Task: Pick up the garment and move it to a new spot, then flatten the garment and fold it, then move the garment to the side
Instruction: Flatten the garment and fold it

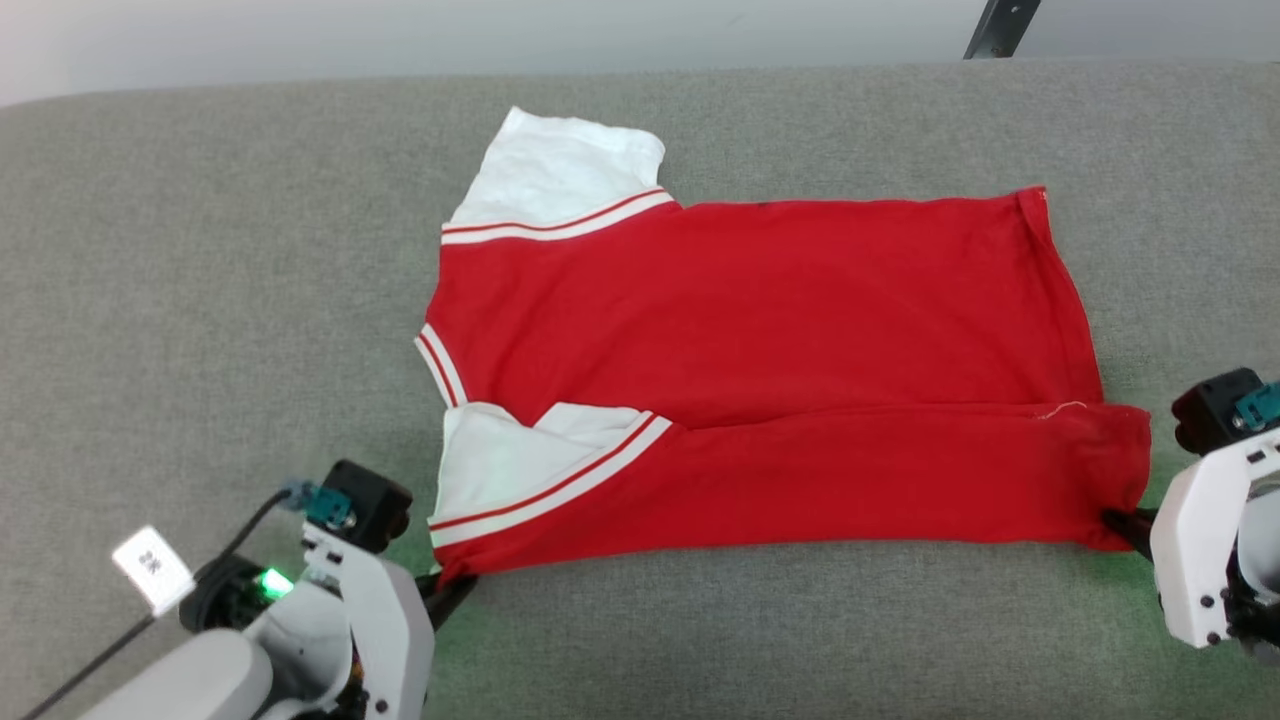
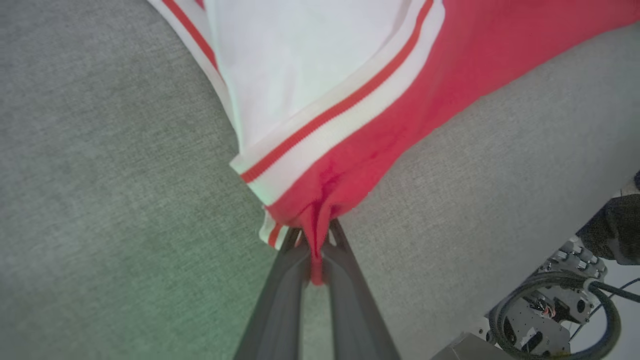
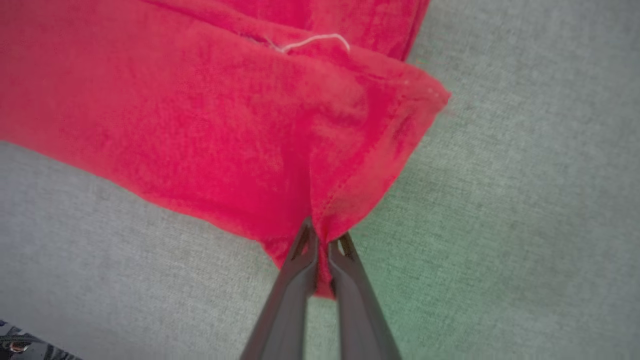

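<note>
Head view: my left pincer (image 1: 452,583), lower left, clenched on near corner of garment (image 1: 760,330), just below striped white sleeve (image 1: 500,470). My right pincer (image 1: 1118,520), right edge, clenched on other near corner. Garment spread across frame centre on grey bench (image 1: 200,300); crease runs along its lower part.
Left wrist view: fingers (image 2: 280,280) pinch bunched red fabric under stripe trim (image 2: 325,135), frame centre.
Right wrist view: fingers (image 3: 295,280) nip red hem corner, lower centre; loose white thread (image 3: 315,39) near top.
</note>
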`<state>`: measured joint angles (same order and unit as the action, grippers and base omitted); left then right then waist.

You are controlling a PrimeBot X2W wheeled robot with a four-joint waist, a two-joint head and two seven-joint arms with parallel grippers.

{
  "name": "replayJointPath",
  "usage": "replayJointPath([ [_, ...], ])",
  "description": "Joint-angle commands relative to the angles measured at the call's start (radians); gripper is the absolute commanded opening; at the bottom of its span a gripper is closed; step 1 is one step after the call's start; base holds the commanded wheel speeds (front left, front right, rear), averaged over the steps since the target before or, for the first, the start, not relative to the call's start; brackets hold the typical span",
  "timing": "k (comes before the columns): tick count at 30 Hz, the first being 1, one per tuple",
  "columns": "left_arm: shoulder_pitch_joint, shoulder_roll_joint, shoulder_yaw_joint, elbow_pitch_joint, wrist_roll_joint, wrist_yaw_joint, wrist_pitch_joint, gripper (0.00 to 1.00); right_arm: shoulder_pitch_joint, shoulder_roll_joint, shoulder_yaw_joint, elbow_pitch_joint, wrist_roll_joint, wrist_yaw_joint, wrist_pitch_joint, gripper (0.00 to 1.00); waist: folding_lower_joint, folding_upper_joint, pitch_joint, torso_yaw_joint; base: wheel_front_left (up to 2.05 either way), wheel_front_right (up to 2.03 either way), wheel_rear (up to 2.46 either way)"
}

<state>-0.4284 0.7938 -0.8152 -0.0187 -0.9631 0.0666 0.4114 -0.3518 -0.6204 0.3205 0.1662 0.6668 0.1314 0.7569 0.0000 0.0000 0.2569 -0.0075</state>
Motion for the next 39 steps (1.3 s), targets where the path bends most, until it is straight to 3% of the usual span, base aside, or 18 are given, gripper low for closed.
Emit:
replayJointPath([
  [1,0.022,0.009,0.009,-0.021,-0.009,0.018,-0.01,0.03,0.023,0.001,-0.018,-0.016,-0.011,-0.002,0.007,0.13,0.0,0.0,-0.002,-0.001,0.0,0.0,0.0],
  [2,0.034,0.012,0.014,-0.038,-0.015,0.027,-0.019,0.22,0.034,0.006,-0.034,-0.029,-0.015,-0.002,0.001,0.44,0.0,0.0,-0.002,-0.001,0.0,0.0,0.0],
  [3,0.034,0.012,0.014,-0.038,-0.015,0.027,-0.019,0.22,0.034,0.006,-0.034,-0.029,-0.015,-0.002,0.001,0.44,0.0,0.0,-0.002,-0.001,0.0,0.0,0.0],
  [4,0.052,0.013,0.033,-0.064,-0.025,0.047,-0.044,0.96,0.048,0.023,-0.068,-0.054,-0.031,-0.002,-0.02,1.0,0.0,0.0,-0.004,0.001,0.0,0.0,0.0],
  [5,0.06,0.017,0.041,-0.075,-0.029,0.053,-0.056,1.0,0.056,0.035,-0.091,-0.065,-0.039,-0.002,-0.035,1.0,0.0,0.0,-0.006,0.001,0.0,0.0,0.0],
  [16,0.122,0.041,0.231,-0.182,-0.057,0.139,-0.319,1.0,0.123,0.169,-0.28,-0.23,-0.167,-0.002,-0.28,1.0,0.0,0.0,-0.015,-0.005,0.0,0.0,0.0],
  [20,0.078,0.006,0.293,-0.159,-0.044,0.134,-0.429,1.0,0.134,0.251,-0.309,-0.258,-0.214,-0.002,-0.407,1.0,0.0,0.0,-0.014,-0.022,0.0,0.0,0.0],
  [27,-0.149,-0.037,0.332,-0.007,0.0,0.056,-0.481,1.0,0.119,0.377,-0.288,-0.274,-0.262,-0.002,-0.549,1.0,0.0,0.0,0.031,-0.093,0.0,0.0,0.0],
  [34,-0.497,-0.086,0.302,0.329,0.053,-0.056,-0.4,1.0,0.084,0.435,-0.244,-0.274,-0.261,-0.002,-0.604,1.0,0.0,0.0,0.127,-0.208,0.0,0.0,0.0],
  [39,-0.707,-0.118,0.235,0.594,0.087,-0.146,-0.277,1.0,0.069,0.453,-0.21,-0.247,-0.248,-0.002,-0.632,1.0,0.0,0.0,0.184,-0.284,0.0,0.0,0.0],
])
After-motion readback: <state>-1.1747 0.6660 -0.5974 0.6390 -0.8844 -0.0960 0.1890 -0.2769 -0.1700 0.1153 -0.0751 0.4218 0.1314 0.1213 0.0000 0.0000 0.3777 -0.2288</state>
